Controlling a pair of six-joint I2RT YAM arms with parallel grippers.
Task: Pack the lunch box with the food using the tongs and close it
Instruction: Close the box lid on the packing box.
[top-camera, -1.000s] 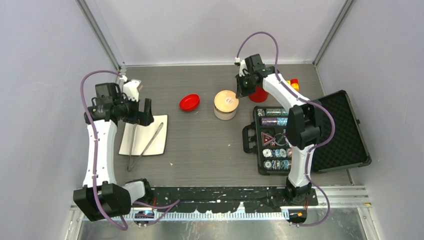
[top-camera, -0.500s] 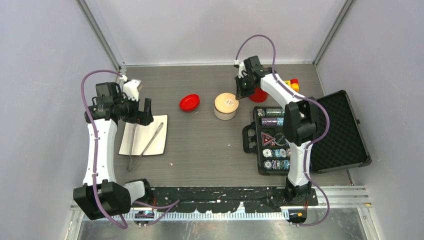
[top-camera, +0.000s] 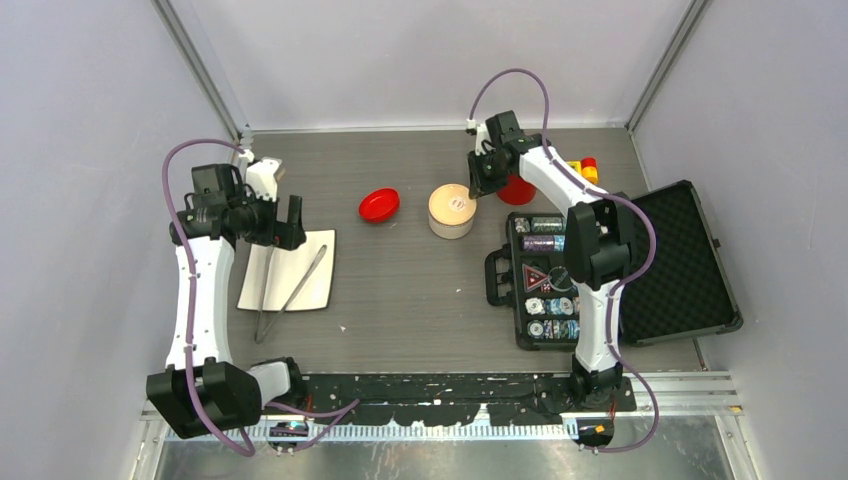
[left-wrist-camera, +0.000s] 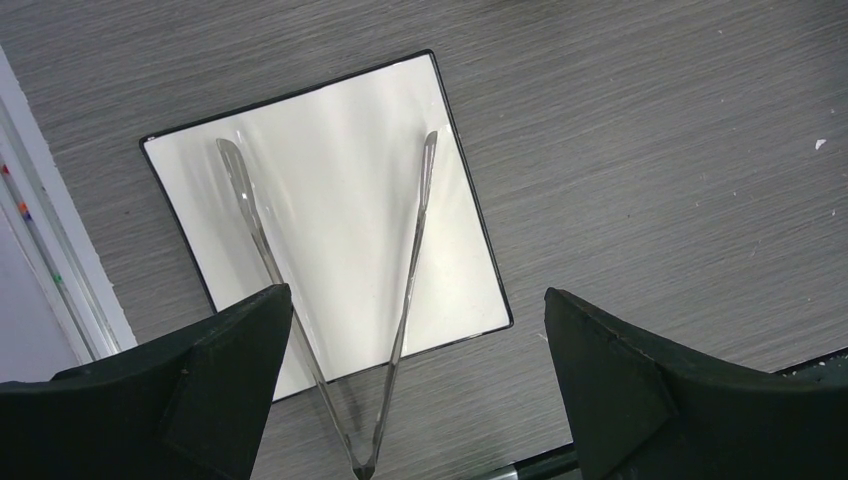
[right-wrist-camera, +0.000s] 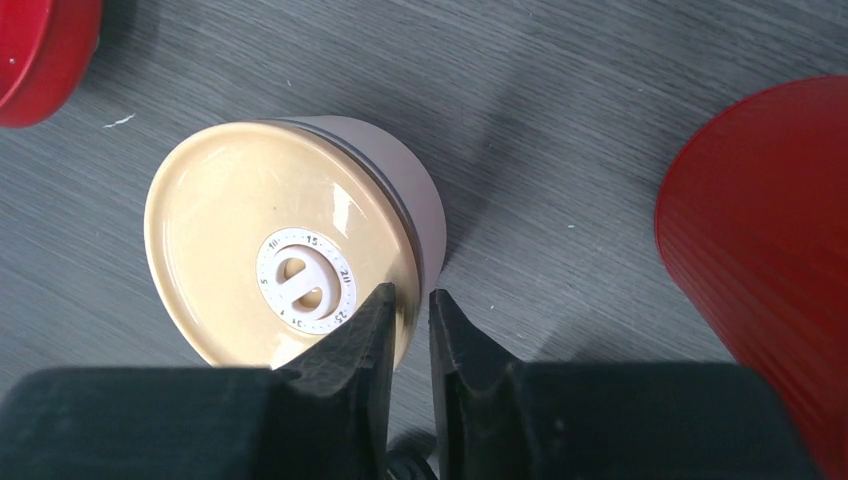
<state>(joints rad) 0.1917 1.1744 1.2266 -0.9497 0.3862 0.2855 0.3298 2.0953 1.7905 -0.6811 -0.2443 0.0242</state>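
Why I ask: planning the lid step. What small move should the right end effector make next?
Probably open the fingers wider at the rim of the lid: the right end effector has its fingers slightly apart astride that rim, and the lid covers the lunch box.

Table count, overhead and wrist views:
- lunch box: one
- lid: one
- tongs: one pair, two blades joined at one end
- white square plate: one
- red vessels: two in all, one red bowl and one red cup
- yellow-and-red item: one
- black case: one
- rows of chips in it: perhaps four, too small to count surely
- arms: two, left arm and right arm
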